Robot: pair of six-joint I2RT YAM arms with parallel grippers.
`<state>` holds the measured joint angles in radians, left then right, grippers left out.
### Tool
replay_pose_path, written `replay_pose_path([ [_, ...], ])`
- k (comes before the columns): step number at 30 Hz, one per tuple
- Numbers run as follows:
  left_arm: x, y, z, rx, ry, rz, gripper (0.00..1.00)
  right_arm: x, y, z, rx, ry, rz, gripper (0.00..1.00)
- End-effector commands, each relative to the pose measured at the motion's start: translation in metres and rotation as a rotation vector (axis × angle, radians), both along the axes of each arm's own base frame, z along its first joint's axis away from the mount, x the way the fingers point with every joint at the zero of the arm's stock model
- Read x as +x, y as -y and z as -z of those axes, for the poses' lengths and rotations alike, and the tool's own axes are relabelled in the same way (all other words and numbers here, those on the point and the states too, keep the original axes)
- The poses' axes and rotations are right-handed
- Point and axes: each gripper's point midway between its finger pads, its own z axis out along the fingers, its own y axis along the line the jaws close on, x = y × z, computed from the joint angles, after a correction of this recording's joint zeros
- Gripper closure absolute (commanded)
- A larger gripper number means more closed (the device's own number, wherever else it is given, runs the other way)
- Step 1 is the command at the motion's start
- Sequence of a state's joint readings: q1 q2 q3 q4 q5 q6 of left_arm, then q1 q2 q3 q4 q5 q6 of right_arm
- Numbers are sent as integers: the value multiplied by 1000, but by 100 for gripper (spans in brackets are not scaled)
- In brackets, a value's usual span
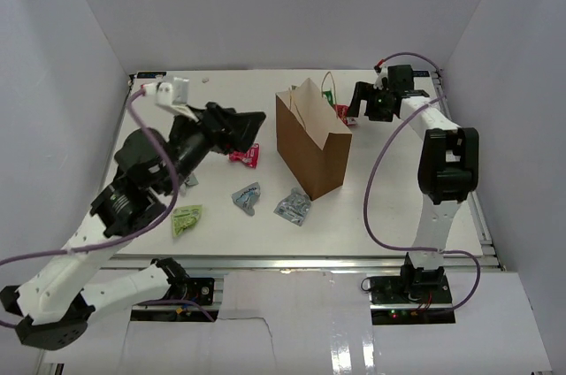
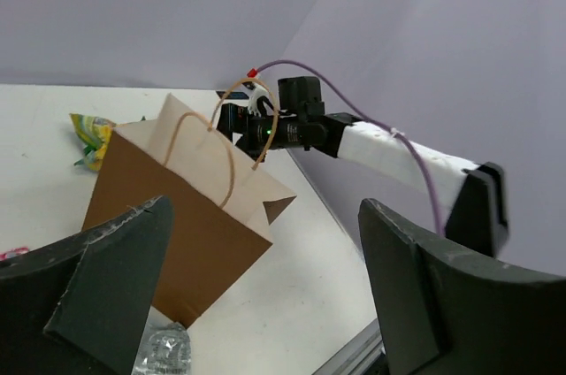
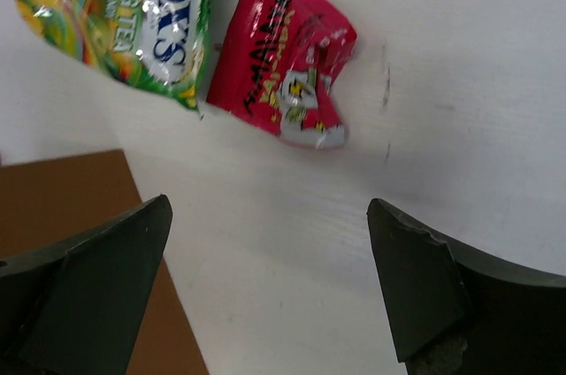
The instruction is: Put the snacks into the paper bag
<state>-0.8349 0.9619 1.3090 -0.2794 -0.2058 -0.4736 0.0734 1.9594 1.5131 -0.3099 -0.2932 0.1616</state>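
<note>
The brown paper bag [image 1: 309, 141] stands upright and open mid-table; it also shows in the left wrist view [image 2: 190, 207]. My left gripper [image 1: 252, 130] hovers left of the bag, open and empty [image 2: 265, 295]. Below it lies a red-pink packet [image 1: 245, 156]. Two silvery packets [image 1: 247, 197] [image 1: 293, 207] and a lime green packet [image 1: 187, 219] lie in front of the bag. My right gripper [image 1: 357, 110] is open and empty [image 3: 270, 278] just above the table behind the bag, near a red packet [image 3: 285, 79] and a yellow-green packet [image 3: 124, 12].
White walls enclose the table on three sides. The bag's side [image 3: 80, 242] is close to my right gripper's left finger. The right arm [image 2: 398, 158] reaches behind the bag. A metal rail [image 1: 292, 262] runs along the near table edge.
</note>
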Motion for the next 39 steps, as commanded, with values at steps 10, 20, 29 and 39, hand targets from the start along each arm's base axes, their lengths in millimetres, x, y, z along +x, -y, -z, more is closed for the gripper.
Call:
replay_pose_path([
  [10,-22,-62,128,18,-371,-216,2,96,-19,23,-57,83,78,10],
  [20,-25,-59,152,77,-427,-202,2,67,-25,75,-94,-44,101,30],
  [29,-33,-56,191,107,-511,-185,2,62,1,62,-147,5,137,69],
  [39,-46,-51,247,173,-617,-140,2,32,44,-9,-188,162,68,92],
])
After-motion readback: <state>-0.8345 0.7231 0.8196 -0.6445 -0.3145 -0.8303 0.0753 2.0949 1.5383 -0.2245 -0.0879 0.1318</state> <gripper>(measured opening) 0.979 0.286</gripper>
